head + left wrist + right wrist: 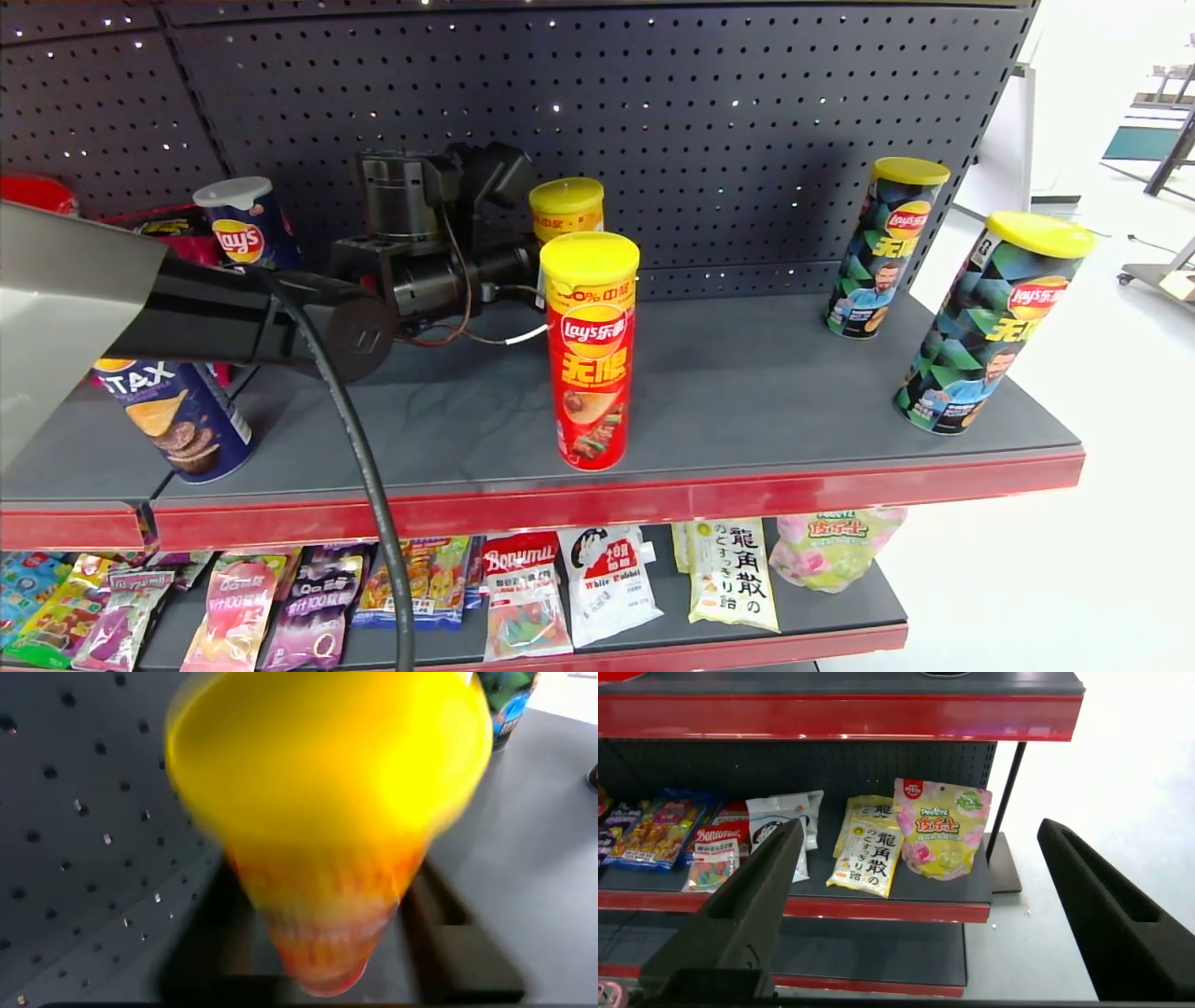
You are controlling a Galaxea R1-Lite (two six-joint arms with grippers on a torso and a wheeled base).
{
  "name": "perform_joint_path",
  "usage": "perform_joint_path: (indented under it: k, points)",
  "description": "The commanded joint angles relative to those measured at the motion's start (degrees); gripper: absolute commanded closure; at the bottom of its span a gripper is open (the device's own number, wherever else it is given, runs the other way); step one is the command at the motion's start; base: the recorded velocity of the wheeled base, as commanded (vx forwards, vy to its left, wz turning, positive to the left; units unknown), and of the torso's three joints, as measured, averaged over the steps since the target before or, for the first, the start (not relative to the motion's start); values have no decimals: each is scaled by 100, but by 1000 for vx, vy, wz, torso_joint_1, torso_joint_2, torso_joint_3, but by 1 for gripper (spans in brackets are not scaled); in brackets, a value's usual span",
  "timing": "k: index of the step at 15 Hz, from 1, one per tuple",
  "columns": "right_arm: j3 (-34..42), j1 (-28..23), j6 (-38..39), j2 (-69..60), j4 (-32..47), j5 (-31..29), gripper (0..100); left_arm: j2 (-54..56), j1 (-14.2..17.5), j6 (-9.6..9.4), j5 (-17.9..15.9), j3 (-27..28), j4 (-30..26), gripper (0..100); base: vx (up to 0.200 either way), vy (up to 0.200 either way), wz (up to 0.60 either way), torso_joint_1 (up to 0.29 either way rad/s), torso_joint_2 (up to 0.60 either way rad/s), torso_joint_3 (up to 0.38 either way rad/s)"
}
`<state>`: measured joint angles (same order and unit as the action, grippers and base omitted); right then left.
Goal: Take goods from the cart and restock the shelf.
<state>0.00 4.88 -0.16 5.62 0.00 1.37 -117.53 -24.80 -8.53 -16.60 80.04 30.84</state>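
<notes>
the thing in hand is the orange can [566, 207] with the yellow lid, standing upright at the back of the top shelf [747, 392], at 12 o'clock from the red can [590, 355] and close to the pegboard [700, 121]. the left gripper [523, 266] sits at its side from 9 o'clock, low on the body; whether it is clamped on the can or has let go, i cannot tell. the right gripper [920, 835] hangs lower down with its fingers spread wide and nothing between them, facing the snack bags [873, 849] on the lower shelf.

a can like this is probably light and stiff but thin-walled — a hard squeeze could dent it, and the glossy wrap may slip. best held at mid-body, not by the lid. tall and narrow, it should tip easily.

the shelf is flat, dark and matt, with bare room between the red can and the two green cans [882, 247] at 3 o'clock. blue cans [182, 415] crowd the 9 o'clock side — little room for the arm there.
</notes>
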Motion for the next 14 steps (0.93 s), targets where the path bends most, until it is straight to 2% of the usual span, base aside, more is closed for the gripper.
perform_joint_path:
  k: [1,4,10,13,14]
  points:
    - [0,5,-2,9,0,4,0,28,1,10,17,-15,18,0,0,0,0,0,0,0]
    - [0,5,-2,9,0,4,0,72,10,18,26,-41,27,0,0,0,0,0,0,0]
    - [0,5,-2,9,0,-5,0,450,71,18,87,-674,45,0,0,0,0,0,0,0]
    - [0,5,-2,9,0,4,0,1312,581,10,96,-2221,71,0,0,0,0,0,0,0]
    - [0,5,7,9,0,4,0,1549,687,10,96,-2538,80,0,0,0,0,0,0,0]
